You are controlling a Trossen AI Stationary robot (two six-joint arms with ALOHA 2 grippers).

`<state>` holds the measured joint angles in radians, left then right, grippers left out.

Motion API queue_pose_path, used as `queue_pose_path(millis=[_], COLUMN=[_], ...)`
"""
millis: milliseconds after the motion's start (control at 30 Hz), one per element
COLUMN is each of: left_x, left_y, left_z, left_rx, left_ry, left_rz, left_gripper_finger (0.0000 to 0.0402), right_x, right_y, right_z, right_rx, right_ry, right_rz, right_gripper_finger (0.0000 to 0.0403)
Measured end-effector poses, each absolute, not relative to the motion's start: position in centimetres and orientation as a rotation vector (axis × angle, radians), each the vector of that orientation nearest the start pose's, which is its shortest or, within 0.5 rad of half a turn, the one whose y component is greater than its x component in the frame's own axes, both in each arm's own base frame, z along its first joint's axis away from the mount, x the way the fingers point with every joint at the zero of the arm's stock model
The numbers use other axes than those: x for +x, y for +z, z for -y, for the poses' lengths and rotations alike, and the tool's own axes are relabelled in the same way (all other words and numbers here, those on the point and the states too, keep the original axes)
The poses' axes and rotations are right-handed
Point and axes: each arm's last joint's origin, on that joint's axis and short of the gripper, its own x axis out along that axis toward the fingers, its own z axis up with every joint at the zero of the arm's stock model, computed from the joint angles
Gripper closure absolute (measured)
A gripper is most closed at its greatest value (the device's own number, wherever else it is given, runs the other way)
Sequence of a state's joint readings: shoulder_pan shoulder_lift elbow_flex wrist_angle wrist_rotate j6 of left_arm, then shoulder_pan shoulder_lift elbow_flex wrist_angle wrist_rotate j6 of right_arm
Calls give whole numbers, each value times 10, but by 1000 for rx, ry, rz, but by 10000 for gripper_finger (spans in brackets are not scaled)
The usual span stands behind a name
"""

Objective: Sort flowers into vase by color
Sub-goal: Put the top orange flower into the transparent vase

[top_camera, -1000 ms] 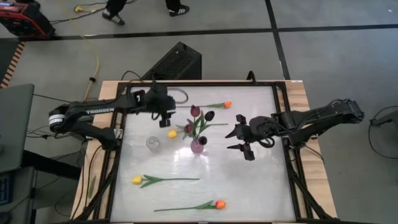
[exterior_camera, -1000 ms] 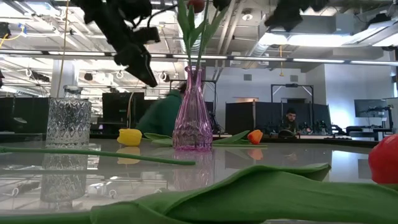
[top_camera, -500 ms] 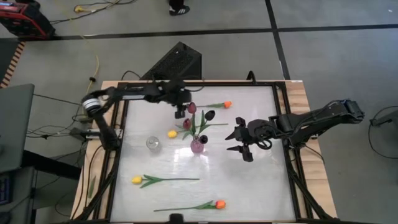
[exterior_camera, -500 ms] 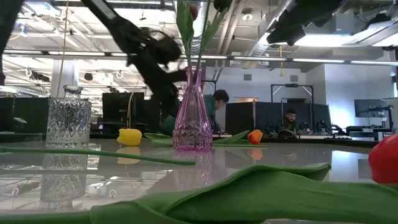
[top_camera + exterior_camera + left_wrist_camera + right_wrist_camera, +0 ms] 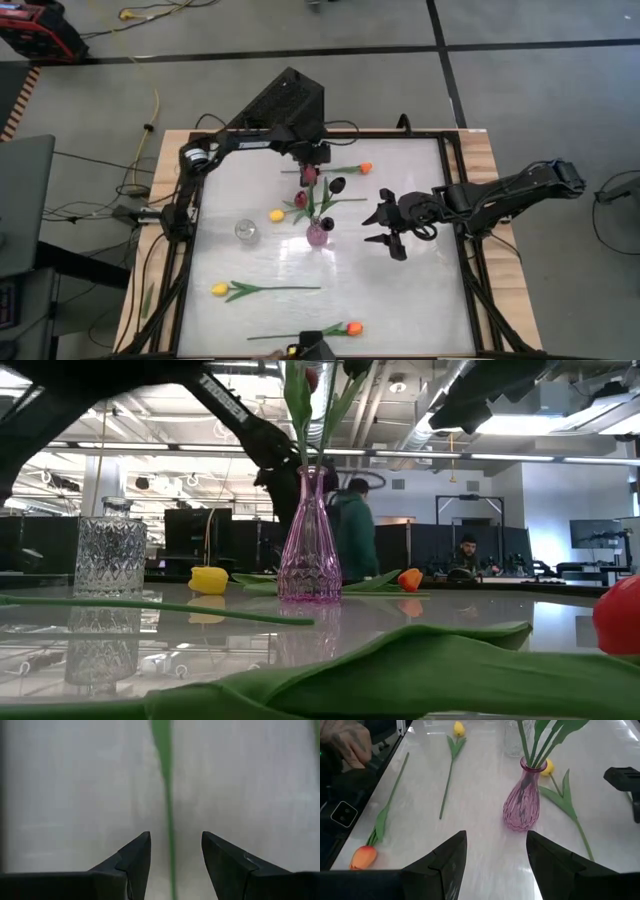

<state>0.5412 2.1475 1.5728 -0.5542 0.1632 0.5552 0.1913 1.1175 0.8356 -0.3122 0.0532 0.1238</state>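
Note:
An orange tulip (image 5: 365, 168) lies at the far side of the table, its green stem (image 5: 169, 805) running toward the left. My left gripper (image 5: 175, 850) is low over that stem, open, one finger on either side of it and apart from it. A pink vase (image 5: 318, 235) at the middle holds several dark maroon tulips (image 5: 337, 185). One yellow tulip (image 5: 277, 215) lies beside the vase and another (image 5: 220, 289) lies nearer the front. A second orange tulip (image 5: 352, 327) lies at the near edge. My right gripper (image 5: 385, 225) hangs open to the right of the vase, with nothing between its fingers.
A clear glass vase (image 5: 245, 230) stands left of the pink one. A dark frame (image 5: 455, 190) borders the table. A person's hand (image 5: 345, 745) shows at the near edge, by the orange tulip. People stand in the room beyond the table.
My left gripper has swung toward the table's right and far edge and come down, from left of the vase to just over the far orange tulip's stem, tipping more steeply downward. Its fingers have stayed open. The flowers have not moved.

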Motion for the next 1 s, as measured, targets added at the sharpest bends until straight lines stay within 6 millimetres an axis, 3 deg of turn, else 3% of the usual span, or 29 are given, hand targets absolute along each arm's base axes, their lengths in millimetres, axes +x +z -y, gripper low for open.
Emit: queue_pose_path(millis=[67,300,400,567,667,867,1000], left_x=[384,375,371,366,364,351,341], left_y=[146,145,140,132,134,171,231], left_z=[-226,-235,-234,-233,-234,-229,-229], left_rx=[98,52,62,54,49,60,63], left_ry=[16,40,15,31,31,49,67], left_rz=[-1165,-1225,-1290,-1381,-1378,-1355,-1134], left_gripper_finger=[237,247,285,383,397,401,401], right_x=[232,232,231,232,232,231,231], right_y=[276,276,276,277,277,277,277], right_z=[-45,-47,-50,-51,-51,-51,-51], right_rx=[44,26,23,23,36,68,70], right_ry=[100,116,125,131,125,113,112], right_rz=[-597,-596,-596,-587,-587,-592,-591], right_gripper_finger=[173,173,173,173,173,173,173])
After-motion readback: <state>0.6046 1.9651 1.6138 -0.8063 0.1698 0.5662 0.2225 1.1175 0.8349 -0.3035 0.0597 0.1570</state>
